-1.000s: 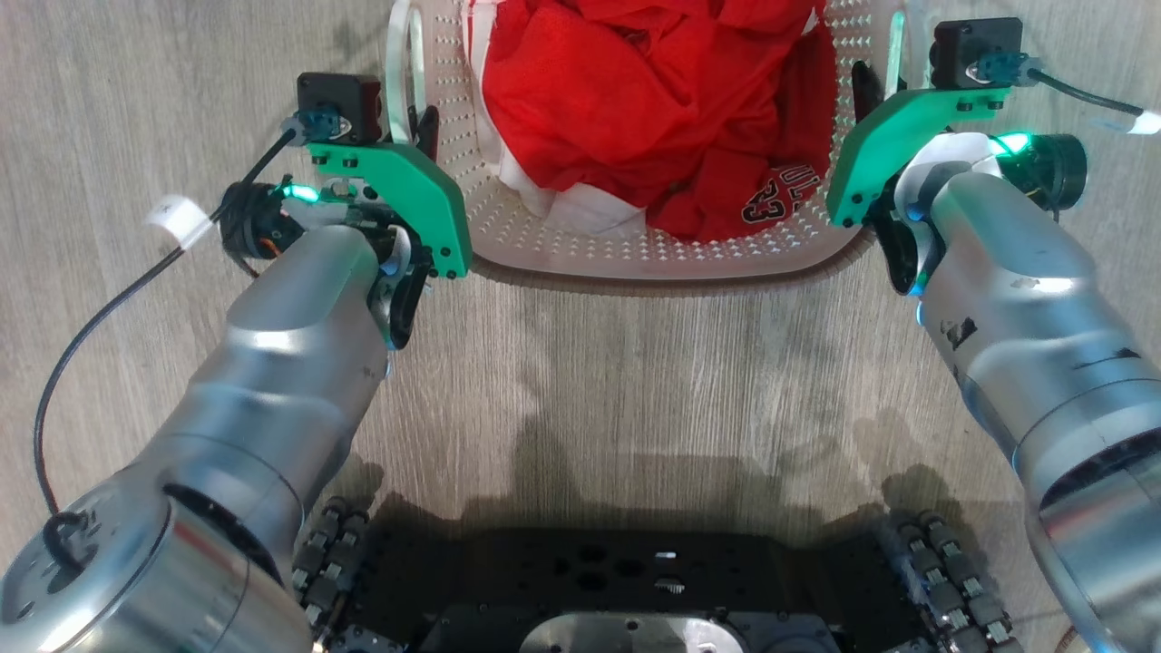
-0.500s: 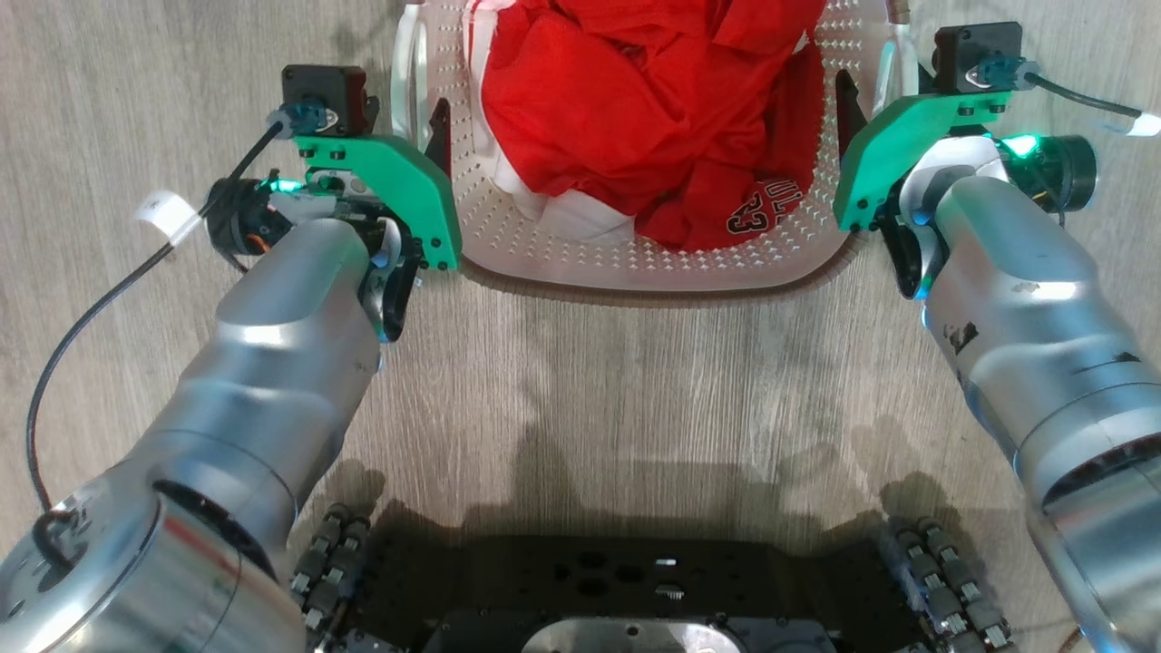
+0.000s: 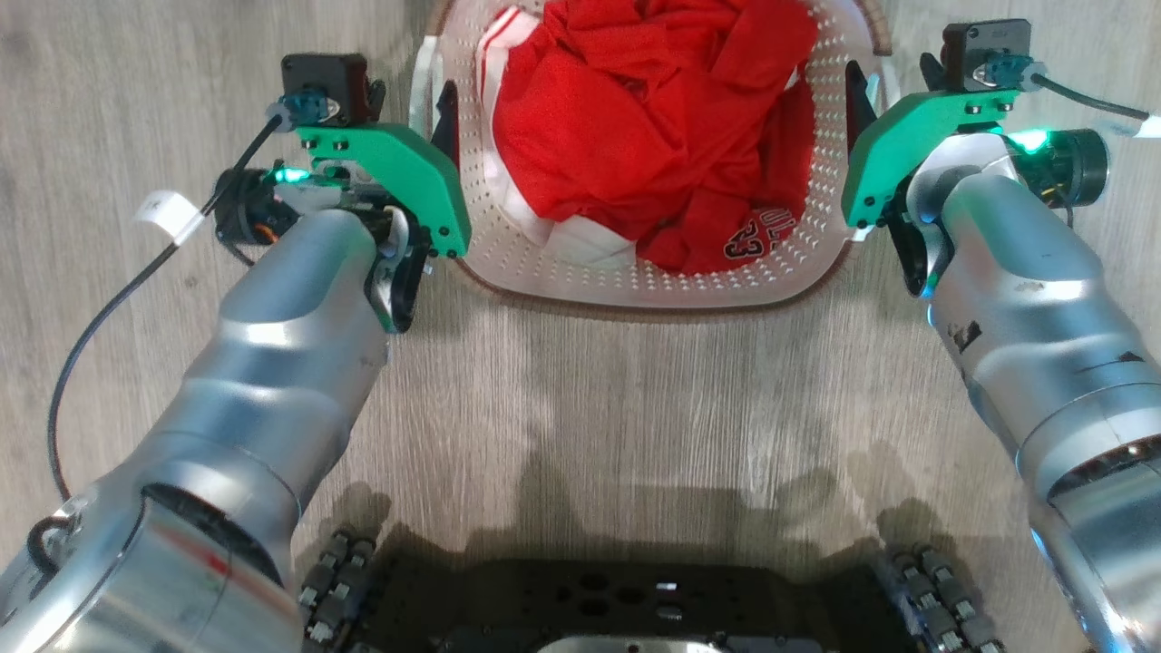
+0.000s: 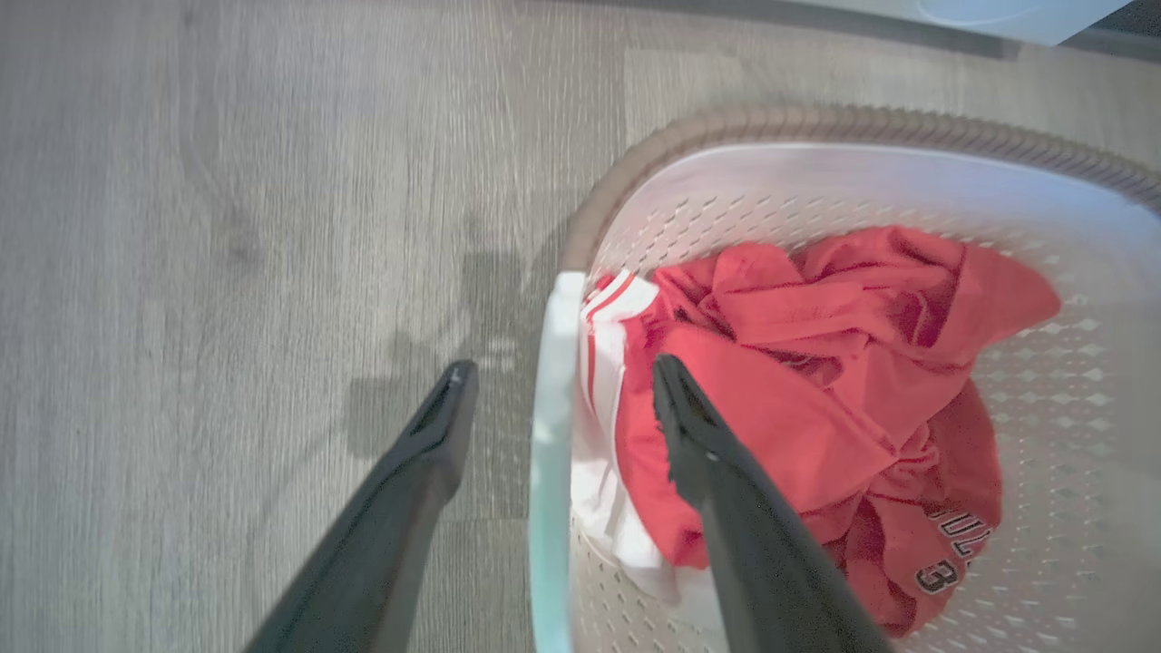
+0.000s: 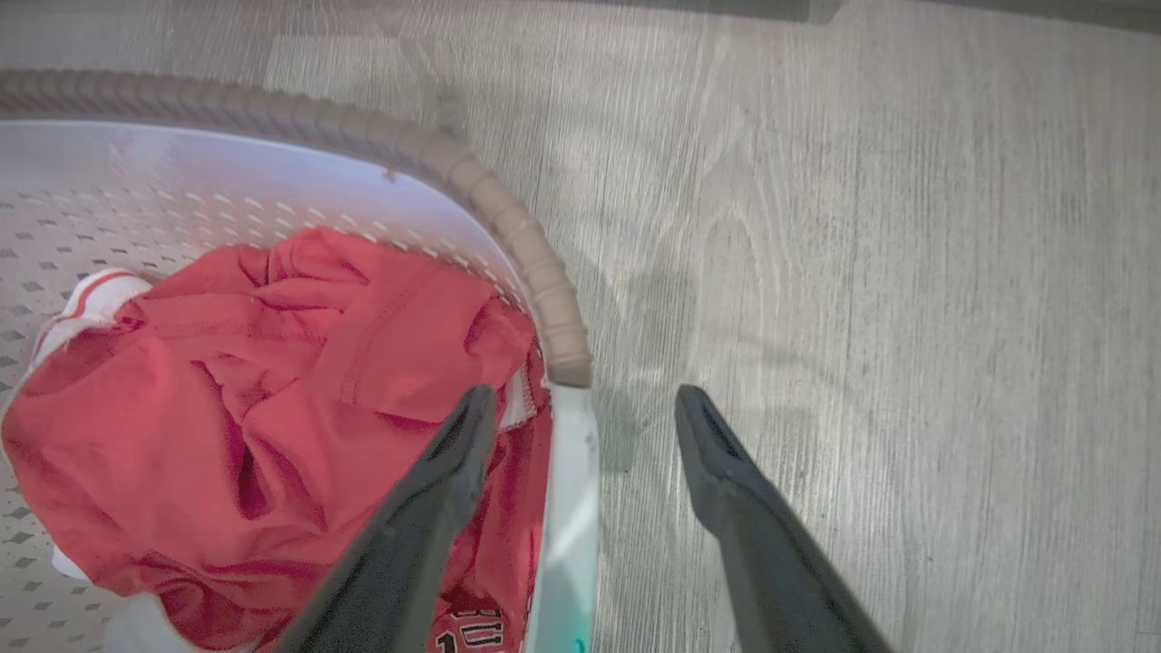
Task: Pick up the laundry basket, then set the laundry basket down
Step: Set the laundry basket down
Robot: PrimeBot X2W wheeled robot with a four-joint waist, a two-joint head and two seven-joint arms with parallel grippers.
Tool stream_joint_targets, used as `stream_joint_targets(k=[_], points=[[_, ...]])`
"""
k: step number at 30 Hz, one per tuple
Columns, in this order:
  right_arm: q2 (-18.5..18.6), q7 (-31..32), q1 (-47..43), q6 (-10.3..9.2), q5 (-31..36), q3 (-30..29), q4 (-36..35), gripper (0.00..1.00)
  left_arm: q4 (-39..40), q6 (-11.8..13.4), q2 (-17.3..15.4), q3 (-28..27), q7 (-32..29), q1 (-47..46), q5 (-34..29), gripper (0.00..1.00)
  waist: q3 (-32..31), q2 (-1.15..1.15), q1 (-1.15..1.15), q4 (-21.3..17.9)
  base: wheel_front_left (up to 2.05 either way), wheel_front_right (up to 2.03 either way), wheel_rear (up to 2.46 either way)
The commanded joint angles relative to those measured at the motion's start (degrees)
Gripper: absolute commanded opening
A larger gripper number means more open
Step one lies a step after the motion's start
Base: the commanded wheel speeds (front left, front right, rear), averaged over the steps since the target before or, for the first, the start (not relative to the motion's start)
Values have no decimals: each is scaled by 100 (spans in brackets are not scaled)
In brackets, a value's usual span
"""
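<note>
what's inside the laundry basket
A crumpled heap of red clothes fills the laundry basket, with a white red-striped piece at one side and a printed number on the near side. The pile covers the basket's floor and anything beneath it.

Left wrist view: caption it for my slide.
Open left gripper straddling the white side handle of the laundry basket, red clothes inside, on a wood floor.

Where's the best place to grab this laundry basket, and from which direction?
Take the laundry basket by its two white side handles, left handle and right handle, coming down from above. It sits upright, and each thin handle fits between open fingers, one inside, one outside.
</note>
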State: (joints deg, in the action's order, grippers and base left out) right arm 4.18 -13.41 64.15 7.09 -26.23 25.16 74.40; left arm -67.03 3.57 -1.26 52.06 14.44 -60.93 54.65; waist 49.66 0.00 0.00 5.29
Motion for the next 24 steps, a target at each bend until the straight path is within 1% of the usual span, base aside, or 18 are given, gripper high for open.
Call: stream_joint_targets(k=[1,4,5,6,10,16,20,24], points=[[-129,-109,-288,40,66,-9,-45,100,231,48,-197,-264,56,179,-213,100,-172,0,0,4,0,0,0],[-129,-149,-287,40,133,-76,-126,100,597,112,-288,-575,56,337,-560,100,-385,0,0,-18,0,0,0],[-129,-149,-287,40,133,-76,-126,100,597,112,-288,-575,56,337,-560,100,-385,0,0,-18,0,0,0],[-129,-153,-285,40,174,-133,-223,100,737,133,-324,-706,56,411,-684,100,-464,0,0,-35,0,0,0],[-130,-156,-495,40,482,-423,-769,100,1276,202,-441,-1251,56,819,-1231,100,-830,0,0,-106,0,0,0],[-130,-158,-1125,40,936,-866,-1703,100,2086,252,-507,-2093,56,1556,-2120,100,-1488,0,0,-153,0,0,0],[-130,-158,-1635,40,1111,-978,-2298,100,2632,280,-505,-2643,56,2105,-2680,100,-1959,0,0,-184,0,0,0],[-130,-158,-2164,40,1157,-997,-2865,100,3178,258,-473,-3106,56,2694,-3183,100,-2384,0,0,-222,0,0,0]])
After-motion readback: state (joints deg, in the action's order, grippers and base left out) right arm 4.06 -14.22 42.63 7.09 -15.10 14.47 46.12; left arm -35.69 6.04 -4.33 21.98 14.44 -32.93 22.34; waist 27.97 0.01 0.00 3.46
